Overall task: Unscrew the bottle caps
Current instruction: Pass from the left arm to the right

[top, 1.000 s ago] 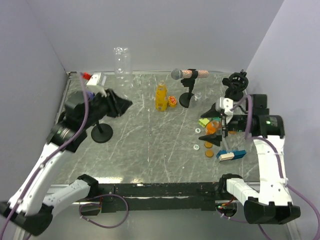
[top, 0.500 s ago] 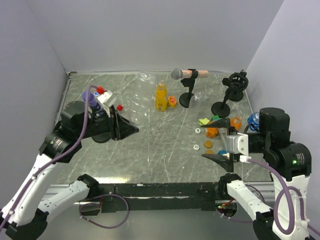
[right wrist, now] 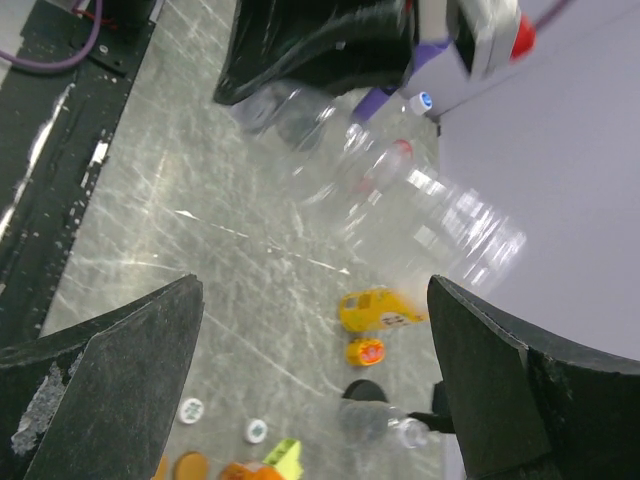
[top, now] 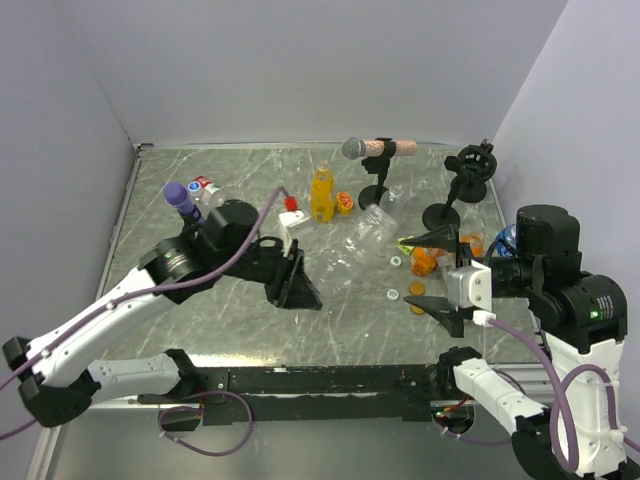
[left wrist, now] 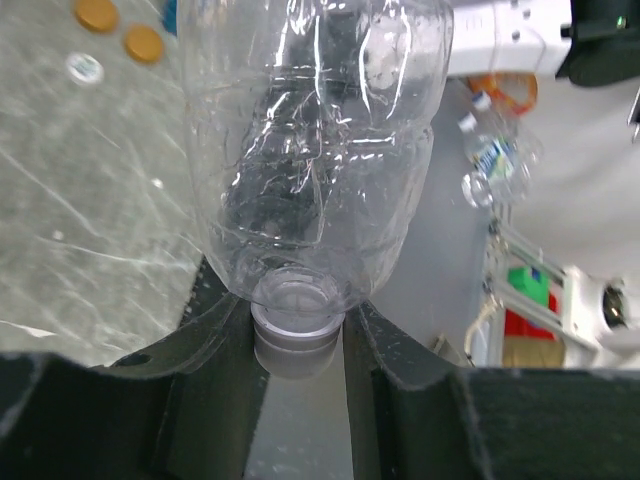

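— Left gripper (left wrist: 296, 322) first: how does it stand?

— Clamped. Its two black fingers (left wrist: 212, 335) press in from either side on the neck end of a clear bottle (left wrist: 310, 140). The pale cap (left wrist: 297, 345) sits right between them, on the bottle.

— And where is that bottle?

— Held out over the middle of the table (top: 350, 322) and apparently lifted off it, with its ribbed body pointing away from the wrist camera (the overhead view shows it only as a faint blur ahead of the left arm).

— Right gripper (right wrist: 315, 290)?

— Spread wide, with nothing between its fingers. It hovers above the right side of the table, over a scatter of small things. Among them are two brown discs (top: 417, 290), a white ring (top: 392, 296) and some orange and green bits too small to name.

— Any other bottles?

— A yellow-orange juice bottle (top: 321, 195) stands upright toward the back, near the middle, just left of a microphone stand (top: 373, 195). I cannot tell whether its cap is on. A labelled bottle (top: 207, 186), red and white, lies at the far left, with a purple microphone on a black stand just beside it. In the left wrist view a small blue-labelled bottle (left wrist: 497, 155) with a white top shows past the held one, close to the right arm.
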